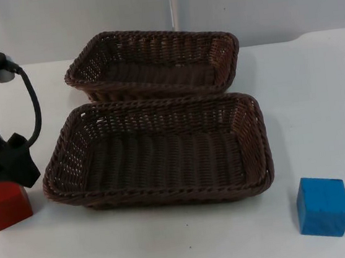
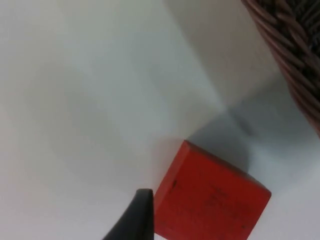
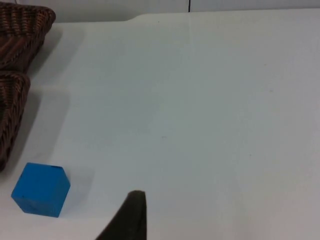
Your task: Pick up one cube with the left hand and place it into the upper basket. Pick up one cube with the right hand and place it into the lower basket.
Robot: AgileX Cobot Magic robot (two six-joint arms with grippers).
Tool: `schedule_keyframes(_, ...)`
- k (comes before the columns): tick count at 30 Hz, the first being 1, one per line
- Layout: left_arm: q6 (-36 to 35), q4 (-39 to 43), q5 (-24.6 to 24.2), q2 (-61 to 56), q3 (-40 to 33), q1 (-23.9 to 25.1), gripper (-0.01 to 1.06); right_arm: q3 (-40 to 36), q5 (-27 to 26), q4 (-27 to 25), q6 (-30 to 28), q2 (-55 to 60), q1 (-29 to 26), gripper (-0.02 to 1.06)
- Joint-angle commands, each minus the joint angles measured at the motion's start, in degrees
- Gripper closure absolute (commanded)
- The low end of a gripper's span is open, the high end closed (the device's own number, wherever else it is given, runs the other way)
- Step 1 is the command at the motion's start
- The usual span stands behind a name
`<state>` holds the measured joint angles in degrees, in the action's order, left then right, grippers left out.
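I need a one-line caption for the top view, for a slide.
Left gripper over the red cube beside the lower basket; blue cube on the table; upper basket behind.

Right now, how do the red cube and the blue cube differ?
The red cube lies left of the lower basket; the blue cube lies to its right. The left gripper is directly over the red cube; the blue cube stands alone. Both rest on the white table, outside the baskets.

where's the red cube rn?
In the top view the red cube sits on the white table at the picture's left, beside the lower basket, right under the left gripper.
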<state>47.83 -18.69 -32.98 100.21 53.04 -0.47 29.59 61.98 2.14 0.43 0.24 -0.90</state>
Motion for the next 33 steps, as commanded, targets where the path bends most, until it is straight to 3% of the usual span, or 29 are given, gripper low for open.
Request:
schedule_keyframes(1,-0.1,0.3,0.8,0.1,0.4,-0.2,0.00,-0.1,-0.2,0.0,0.1,-0.2,0.1,0.00)
schedule_keyframes(9,-1.1,2.3,0.9,2.1,0.4,-0.2,0.00,-0.1,-0.2,0.0,0.1,-0.2,0.1,0.00)
schedule_keyframes(16,-6.5,5.2,4.7,2.6,0.4,-0.2,0.00,-0.1,-0.2,0.0,0.1,-0.2,0.1,0.00)
schedule_keyframes(33,-10.6,8.0,7.4,6.9,0.4,-0.2,0.00,-0.1,-0.2,0.0,0.1,-0.2,0.1,0.00)
